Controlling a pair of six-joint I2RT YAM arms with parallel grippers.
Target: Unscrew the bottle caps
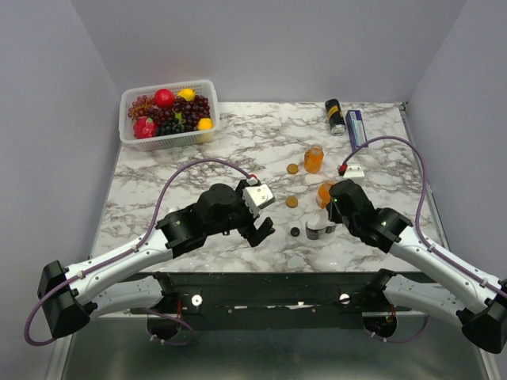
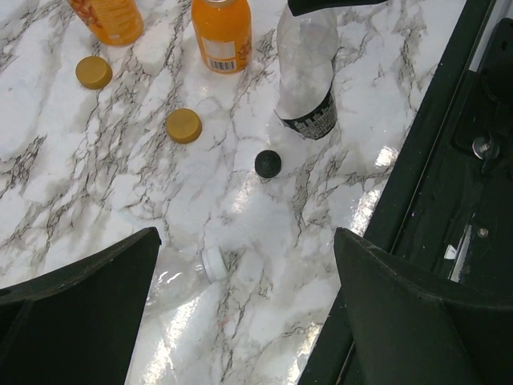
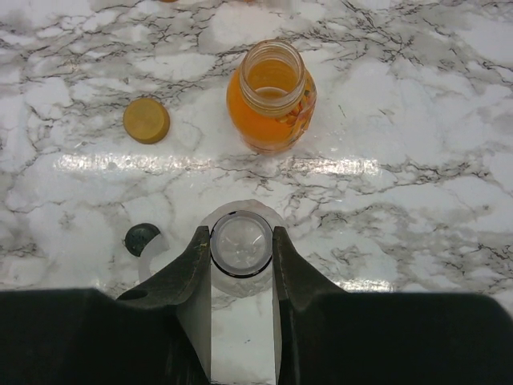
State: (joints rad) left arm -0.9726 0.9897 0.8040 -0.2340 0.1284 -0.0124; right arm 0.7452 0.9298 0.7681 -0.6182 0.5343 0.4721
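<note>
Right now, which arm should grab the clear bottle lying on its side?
Left. Its open left gripper hangs right above the lying clear bottle. The right gripper is shut on the neck of the upright clear bottle, so it is occupied.

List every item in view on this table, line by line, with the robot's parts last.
orange juice bottles: two, orange, standing right of centre
clear bottles: two, clear; one upright in a gripper, one lying at the near edge
orange caps: two, orange, loose left of the juice bottles
black cap: one, black, loose by the upright clear bottle
basket: one, white, far left corner
fruit: several, red, yellow, purple, in the basket
can: one, black, far right
box: one, blue, beside the can
table: one, white marble
left gripper: open, above the lying bottle
right gripper: shut on the upright clear bottle's neck
</note>
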